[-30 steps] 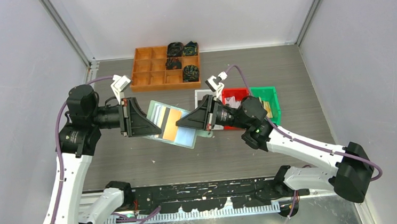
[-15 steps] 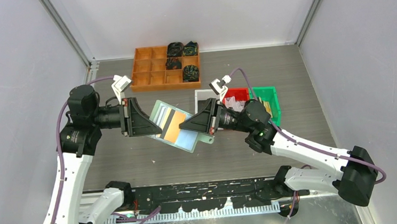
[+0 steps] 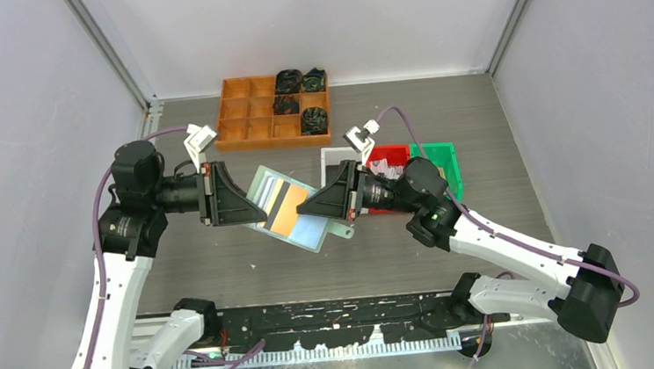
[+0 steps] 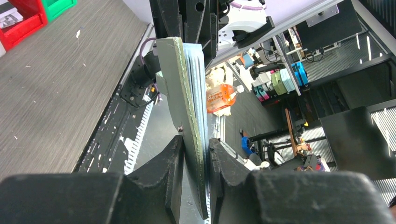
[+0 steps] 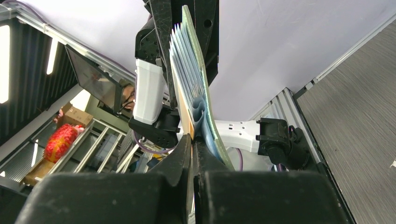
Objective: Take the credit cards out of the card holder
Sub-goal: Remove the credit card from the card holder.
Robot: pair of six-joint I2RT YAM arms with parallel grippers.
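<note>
Grey tabletop (image 3: pixel 224 263) lying beneath; card holder (image 3: pixel 314 231) hanging open mid-air; left tool (image 3: pixel 264 218) clamping its flap; right tool (image 3: pixel 301 211) pinching orange card (image 3: pixel 283 207), seemingly not yet out; every card remaining inside.

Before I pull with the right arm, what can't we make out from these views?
- Card count in the card holder: top view shows the orange card and others overlapping; wrist views are edge-on.
- Whether the right pincer pinches that card alone or pocket too: its fingers cover the contact, right wrist.
- Holder's left edge: under the left pincer, top view.
- What's in the red bin: too small, partly behind the right arm, top view.
</note>
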